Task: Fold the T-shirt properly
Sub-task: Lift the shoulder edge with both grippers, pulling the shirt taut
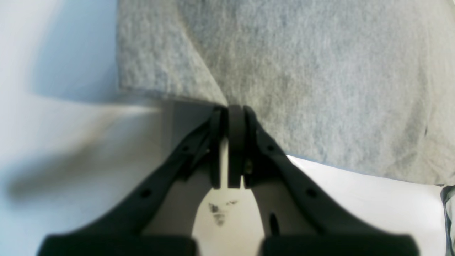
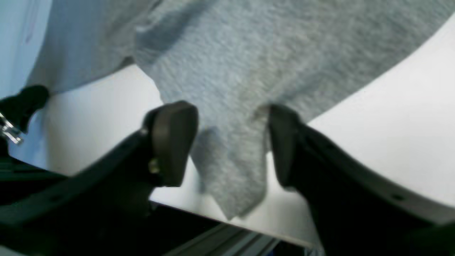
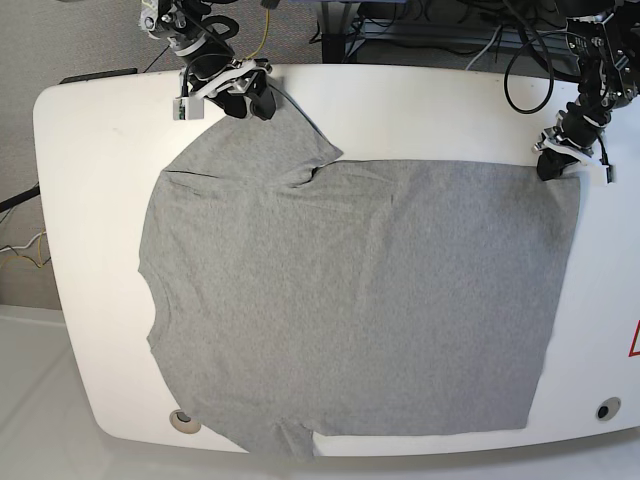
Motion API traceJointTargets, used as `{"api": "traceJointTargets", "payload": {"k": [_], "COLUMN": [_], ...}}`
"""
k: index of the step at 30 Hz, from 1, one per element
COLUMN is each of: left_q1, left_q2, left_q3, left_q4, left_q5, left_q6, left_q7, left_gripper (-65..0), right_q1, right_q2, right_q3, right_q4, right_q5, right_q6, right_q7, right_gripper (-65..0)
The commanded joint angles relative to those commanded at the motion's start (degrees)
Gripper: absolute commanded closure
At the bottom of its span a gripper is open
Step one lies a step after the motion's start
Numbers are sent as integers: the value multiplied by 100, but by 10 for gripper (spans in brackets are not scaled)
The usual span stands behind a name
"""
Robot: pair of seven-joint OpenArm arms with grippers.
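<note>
Left gripper (image 1: 235, 122) pinches the shirt (image 3: 350, 300) hem; right gripper (image 2: 231, 142) gapes around the sleeve (image 2: 231, 185) — close it before you lift.

No legible text or labels.

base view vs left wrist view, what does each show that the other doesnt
Only the base view shows the whole shirt spread flat on the white table, its neckline toward that view's left, and the right gripper at a sleeve tip. Only the left wrist view shows the left gripper with jaws shut on the shirt's edge, and dark smudges on the table under it. Both show grey fabric on the white table and the left gripper at a shirt corner.
</note>
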Motion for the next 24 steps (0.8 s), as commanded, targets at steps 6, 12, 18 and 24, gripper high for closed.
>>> {"api": "traceJointTargets", "payload": {"k": [6,12,18,24], "left_q1": [34,85,121,182], "left_q2": [-4,-19,-7,14], "left_q3": [-9,-17,-32,-38], "left_q4": [-12,-13,25,23], "left_q5": [9,33,61,93], "left_q6": [-7,21,29,-4], "left_q7": [60,198,254,45], "left_gripper": [-53,-186,-264,-58], "right_q1": [-3,-26,-80,-112], "right_q2": [-9,-17,-50,-78], "right_q3": [-6,18,38,45], "right_q4": [-23,8,72,62], "right_q5": [17,89,450,576], "right_q6": [26,56,64,68], "right_q7": [-5,-28,-192,-288], "right_gripper": [-346,-342,-413,-406]}}
